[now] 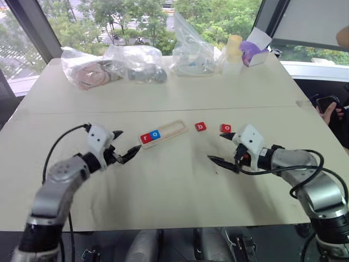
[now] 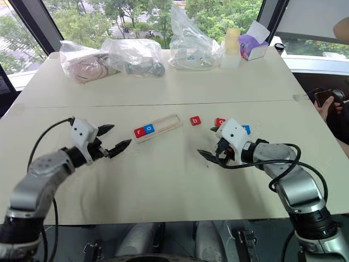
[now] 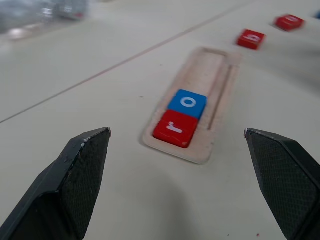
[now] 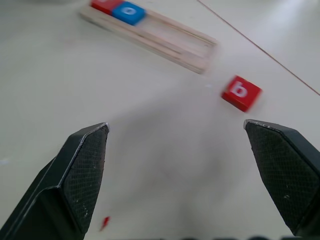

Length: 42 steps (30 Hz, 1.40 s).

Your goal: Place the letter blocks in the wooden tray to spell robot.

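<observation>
The wooden tray (image 1: 173,129) lies slanted at mid-table. At its left end sit a red r block (image 1: 145,138) and, beside it, a blue o block (image 1: 155,134). The rest of the slot (image 3: 220,75) is bare. To the tray's right a red b block (image 1: 200,126) and another red block (image 1: 226,127) lie on the table. A blue block (image 2: 246,129) peeks out behind my right gripper. My left gripper (image 1: 126,142) hovers open just left of the tray, pointing at it. My right gripper (image 1: 218,147) hangs open, in front of the loose blocks, nothing between its fingers.
Along the far edge stand clear plastic bags (image 1: 112,65), a larger bag (image 1: 191,52), a pale bottle (image 1: 233,54) and a purple box (image 1: 253,52). A person's hand with a phone (image 1: 329,106) is at the right edge. A seam (image 1: 82,113) runs across the table.
</observation>
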Available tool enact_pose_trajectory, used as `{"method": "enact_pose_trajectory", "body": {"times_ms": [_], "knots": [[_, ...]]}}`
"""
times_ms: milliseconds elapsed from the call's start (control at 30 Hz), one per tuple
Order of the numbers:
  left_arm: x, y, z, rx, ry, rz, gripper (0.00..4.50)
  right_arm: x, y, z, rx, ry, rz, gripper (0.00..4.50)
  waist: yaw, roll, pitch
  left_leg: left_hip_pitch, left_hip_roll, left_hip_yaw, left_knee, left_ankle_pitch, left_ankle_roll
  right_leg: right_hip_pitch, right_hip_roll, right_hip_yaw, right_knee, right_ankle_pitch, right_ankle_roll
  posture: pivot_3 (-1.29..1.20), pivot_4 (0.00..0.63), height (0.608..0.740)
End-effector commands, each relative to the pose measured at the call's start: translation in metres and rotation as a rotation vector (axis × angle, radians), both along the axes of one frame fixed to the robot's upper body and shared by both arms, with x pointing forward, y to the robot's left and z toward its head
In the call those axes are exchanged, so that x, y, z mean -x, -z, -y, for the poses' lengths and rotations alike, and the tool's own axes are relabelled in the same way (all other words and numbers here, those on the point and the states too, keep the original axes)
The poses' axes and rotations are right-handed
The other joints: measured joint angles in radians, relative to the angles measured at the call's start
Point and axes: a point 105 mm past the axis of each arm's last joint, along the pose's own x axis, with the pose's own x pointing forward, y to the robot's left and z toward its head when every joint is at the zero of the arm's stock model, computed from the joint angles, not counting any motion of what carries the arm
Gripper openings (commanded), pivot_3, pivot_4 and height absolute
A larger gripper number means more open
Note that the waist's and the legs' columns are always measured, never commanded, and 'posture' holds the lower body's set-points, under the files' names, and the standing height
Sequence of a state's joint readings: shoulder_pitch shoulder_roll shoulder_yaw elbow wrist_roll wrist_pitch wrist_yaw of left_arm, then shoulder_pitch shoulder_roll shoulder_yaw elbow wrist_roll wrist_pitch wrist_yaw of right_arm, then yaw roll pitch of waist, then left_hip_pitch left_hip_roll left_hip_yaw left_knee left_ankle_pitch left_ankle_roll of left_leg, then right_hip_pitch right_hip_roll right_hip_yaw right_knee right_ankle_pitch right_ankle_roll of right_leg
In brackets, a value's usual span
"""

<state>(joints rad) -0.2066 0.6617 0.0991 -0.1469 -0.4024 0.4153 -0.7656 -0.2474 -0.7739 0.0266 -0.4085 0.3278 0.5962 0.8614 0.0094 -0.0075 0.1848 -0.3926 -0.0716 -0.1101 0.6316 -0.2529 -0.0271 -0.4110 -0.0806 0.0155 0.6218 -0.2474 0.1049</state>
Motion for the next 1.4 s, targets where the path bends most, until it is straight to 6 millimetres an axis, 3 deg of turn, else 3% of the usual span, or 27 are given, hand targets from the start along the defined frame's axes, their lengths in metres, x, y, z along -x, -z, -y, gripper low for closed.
{"method": "enact_pose_trajectory", "body": {"times_ms": [33, 300, 433, 600, 1033, 1400], "knots": [[-0.015, -0.007, -0.011, -0.068, 0.160, -0.046, 4.50, 0.009, -0.020, -0.009, 0.006, -0.138, 0.020, 4.48, 0.000, -0.001, 0.001, -0.001, 0.000, 0.000, 0.000, 0.000, 0.000, 0.000, 0.000, -0.001, -0.001, 0.000, 0.001, 0.00, 0.150, 0.740], [-0.039, 0.003, -0.011, -0.130, 0.361, -0.134, 4.50, 0.016, -0.027, -0.014, -0.001, -0.148, 0.035, 4.48, 0.002, -0.003, 0.002, -0.003, -0.001, 0.000, -0.001, -0.002, 0.002, -0.001, -0.002, 0.000, -0.005, 0.002, 0.003, 0.00, 0.150, 0.740], [-0.051, 0.005, -0.004, -0.137, 0.402, -0.143, 4.50, 0.020, -0.025, -0.014, 0.003, -0.125, 0.041, 4.48, 0.004, -0.004, 0.002, -0.017, -0.001, -0.001, 0.003, 0.001, -0.001, -0.016, -0.001, -0.001, 0.002, 0.003, 0.004, 0.00, 0.150, 0.740], [-0.057, 0.008, 0.010, -0.126, 0.450, -0.147, 4.50, 0.022, -0.027, -0.013, -0.004, -0.082, 0.063, 4.48, 0.000, -0.004, 0.002, -0.017, -0.002, 0.000, 0.007, -0.001, 0.001, -0.017, -0.002, -0.001, 0.007, 0.003, 0.004, 0.00, 0.150, 0.740], [-0.064, 0.031, 0.022, -0.201, 0.439, -0.155, 4.50, 0.027, -0.025, -0.016, -0.014, -0.046, 0.066, 4.48, 0.001, -0.004, 0.002, -0.017, -0.001, 0.000, 0.016, -0.001, 0.002, -0.014, -0.001, -0.001, 0.010, 0.004, 0.006, 0.00, 0.150, 0.740], [-0.070, 0.036, 0.024, -0.196, 0.383, -0.119, 4.50, 0.028, -0.024, -0.024, -0.033, -0.053, 0.064, 4.48, 0.002, -0.005, 0.002, -0.016, -0.002, 0.000, 0.017, -0.001, 0.002, -0.013, 0.000, -0.001, 0.010, 0.005, 0.006, 0.00, 0.150, 0.740]]}}
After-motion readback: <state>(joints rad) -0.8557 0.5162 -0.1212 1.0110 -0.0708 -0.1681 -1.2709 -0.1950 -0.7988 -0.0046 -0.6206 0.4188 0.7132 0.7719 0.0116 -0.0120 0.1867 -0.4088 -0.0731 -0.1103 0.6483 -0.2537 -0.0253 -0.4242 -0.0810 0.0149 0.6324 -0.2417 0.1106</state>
